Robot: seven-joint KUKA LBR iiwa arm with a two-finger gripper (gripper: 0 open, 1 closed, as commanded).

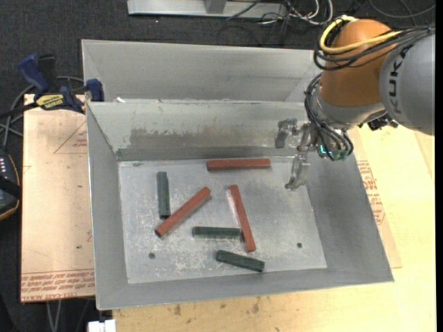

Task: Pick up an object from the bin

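My gripper hangs over the right part of the bin floor, near the back wall. The closest thing is a red-brown bar lying flat along the foot of the back wall, just to the gripper's left and apart from it. A second red-brown bar lies lengthwise below and to the left of the gripper. The floor directly beneath the gripper is bare.
A third red-brown bar lies slanted in the middle. Three dark green bars lie around it: an upright one on the left, one in the middle, one near the front. The bin's sloping right wall stands close to the gripper.
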